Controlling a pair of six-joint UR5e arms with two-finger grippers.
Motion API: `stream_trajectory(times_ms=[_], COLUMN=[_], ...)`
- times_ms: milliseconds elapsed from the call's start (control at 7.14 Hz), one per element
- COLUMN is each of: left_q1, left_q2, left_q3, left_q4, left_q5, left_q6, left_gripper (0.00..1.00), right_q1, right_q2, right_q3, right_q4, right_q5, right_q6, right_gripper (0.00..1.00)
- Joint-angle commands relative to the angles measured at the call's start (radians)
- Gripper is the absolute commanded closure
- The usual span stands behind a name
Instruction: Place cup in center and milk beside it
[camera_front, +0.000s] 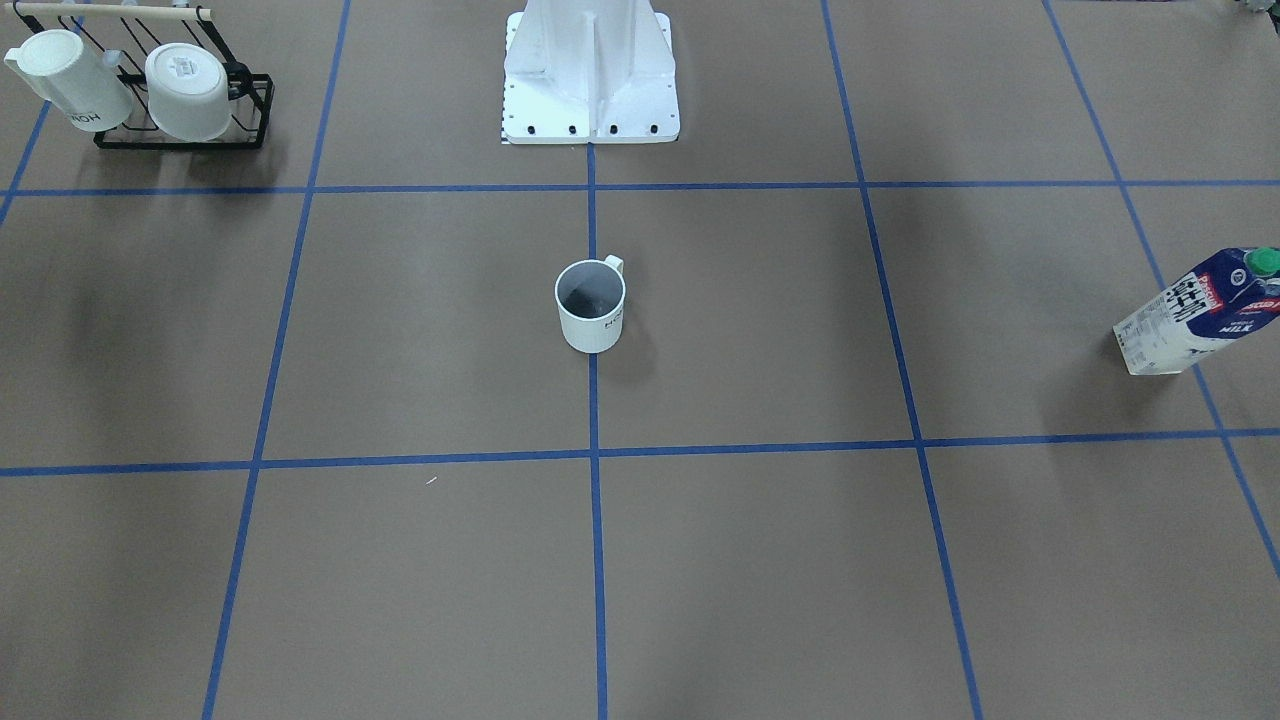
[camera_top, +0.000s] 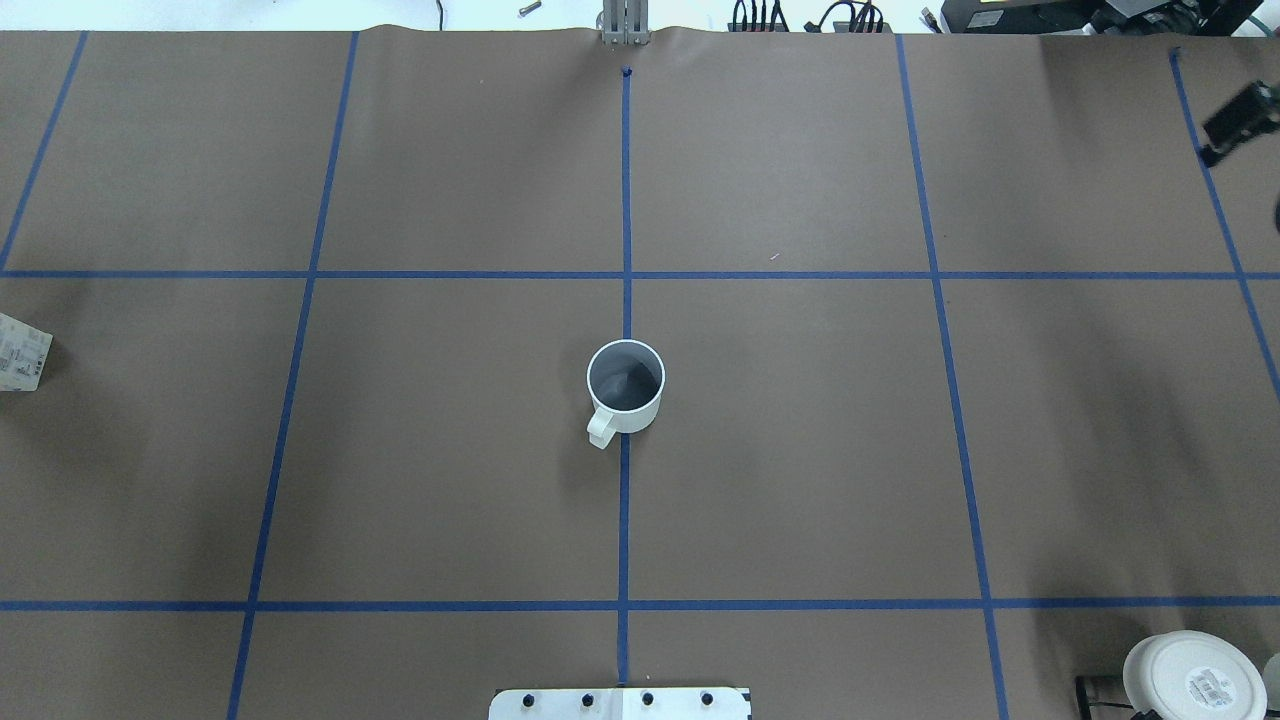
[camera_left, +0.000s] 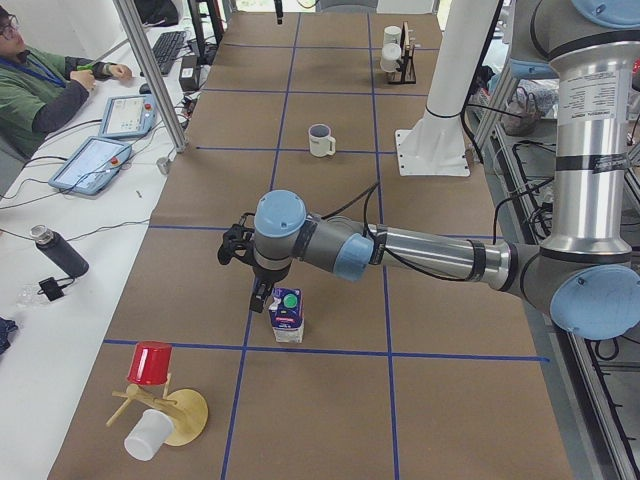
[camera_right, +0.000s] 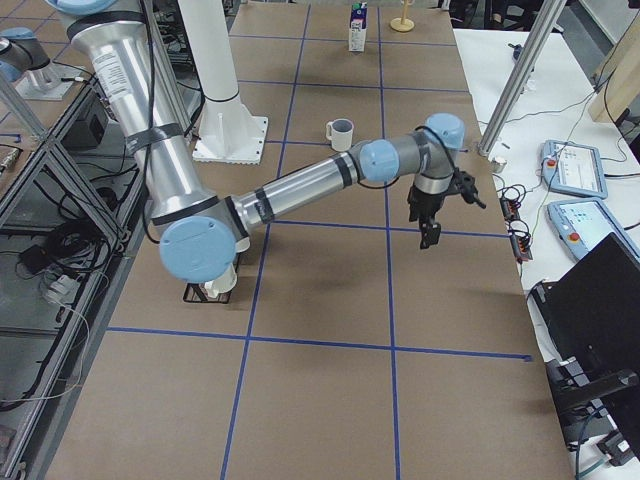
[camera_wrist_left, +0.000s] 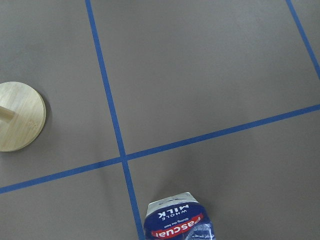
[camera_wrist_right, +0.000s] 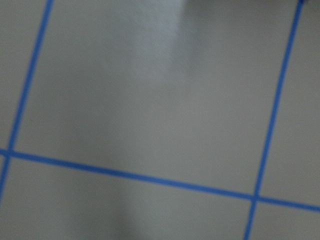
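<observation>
- While the small white mug with dark grey inside (camera_front: 590, 305) sits upright at the centre (camera_front: 596, 400) of the desk (camera_front: 760, 560), the blue-and-white gable-top milk carton (camera_left: 287, 316) stands upright, well apart, at the left end.
- Left end effector (camera_left: 262, 296) hangs just beside its green cap (camera_left: 290, 299); left arm is nearer, right end effector (camera_right: 428, 232) is far off.
- Open or closed: both are open.
- Red band (camera_wrist_left: 177, 229) reads "Pascual"; "WHOLE MILK" next to it.
</observation>
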Motion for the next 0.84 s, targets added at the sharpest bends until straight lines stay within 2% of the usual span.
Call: stream_trajectory(times_ms=[0, 140, 700], left_q1=[-0.005, -0.005, 0.006], left_q2=[0.011, 0.040, 0.052], left_q3=[0.002, 0.000, 0.011], left_q4=[0.000, -0.002, -0.037], left_q5=[0.001, 0.007, 0.012], left_q6=[0.000, -0.003, -0.153], left_gripper=[0.00, 0.00, 0.01], right_q1=[0.074, 0.081, 0.081], right_q2=[-0.284, -0.309, -0.308], right_q3=[0.090, 0.104, 0.101], right_q4=[0.007, 0.011, 0.013], right_q5=[-0.047, -0.078, -0.075], right_q6=[-0.043, -0.048, -0.046], right_gripper=[0.00, 0.00, 0.00])
